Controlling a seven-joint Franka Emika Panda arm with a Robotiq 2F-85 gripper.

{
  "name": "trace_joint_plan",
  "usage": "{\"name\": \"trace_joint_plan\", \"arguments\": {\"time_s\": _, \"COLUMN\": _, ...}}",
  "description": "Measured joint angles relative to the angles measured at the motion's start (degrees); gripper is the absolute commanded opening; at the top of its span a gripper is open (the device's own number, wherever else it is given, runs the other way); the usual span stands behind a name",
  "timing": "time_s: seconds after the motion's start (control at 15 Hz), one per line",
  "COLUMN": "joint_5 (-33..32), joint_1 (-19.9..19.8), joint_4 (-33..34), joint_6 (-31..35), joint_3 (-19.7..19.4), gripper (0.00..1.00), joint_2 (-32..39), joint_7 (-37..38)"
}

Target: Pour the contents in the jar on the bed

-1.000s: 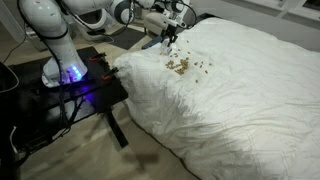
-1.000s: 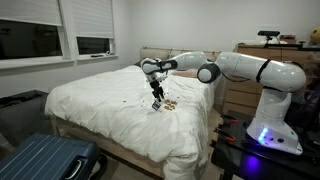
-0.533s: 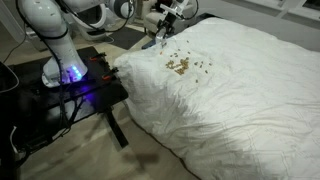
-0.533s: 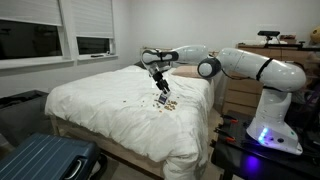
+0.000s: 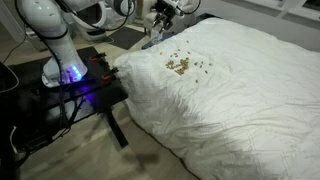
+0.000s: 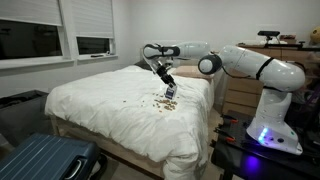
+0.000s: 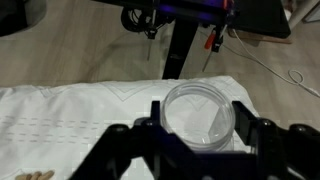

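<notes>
The small clear cylindrical jar [image 7: 199, 113] clamped in your gripper [image 7: 199, 128] looks empty, tan-brown bits [image 5: 180, 65] on the white bed [image 5: 240, 100] at 6 o'clock; withdraw.

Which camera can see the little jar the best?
The wrist view: the jar fills the middle, clear and looking empty, clamped in the end effector. In both exterior views it is tiny and hard to pick out.

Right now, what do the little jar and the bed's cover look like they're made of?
The jar looks like clear plastic, possibly glass: it is see-through, with a shiny rim catching light. The bed has a cover that looks like soft, matte white fabric, since it lies puffy and wrinkled.
</notes>
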Motion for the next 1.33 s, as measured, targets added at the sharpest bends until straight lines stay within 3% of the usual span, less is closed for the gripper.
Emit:
{"name": "trace_joint_plan", "arguments": {"time_s": 0.33, "joint_5": 0.0, "joint_1": 0.0, "joint_4": 0.0, "joint_6": 0.0, "joint_3": 0.0, "gripper": 0.7, "joint_2": -0.4, "joint_7": -0.1}}
{"name": "trace_joint_plan", "arguments": {"time_s": 0.4, "joint_5": 0.0, "joint_1": -0.1, "joint_4": 0.0, "joint_6": 0.0, "joint_3": 0.0, "gripper": 0.45, "joint_2": -0.4, "joint_7": -0.1}}
{"name": "trace_joint_plan", "arguments": {"time_s": 1.07, "joint_5": -0.1, "joint_1": 0.2, "joint_4": -5.5, "joint_6": -2.5, "joint_3": 0.0, "gripper": 0.45, "joint_2": 2.7, "joint_7": -2.6}}
{"name": "trace_joint_plan", "arguments": {"time_s": 1.33, "joint_5": -0.9, "joint_1": 0.5, "joint_4": -4.3, "joint_6": -4.2, "joint_3": -0.3, "gripper": 0.45, "joint_2": 6.3, "joint_7": -4.7}}
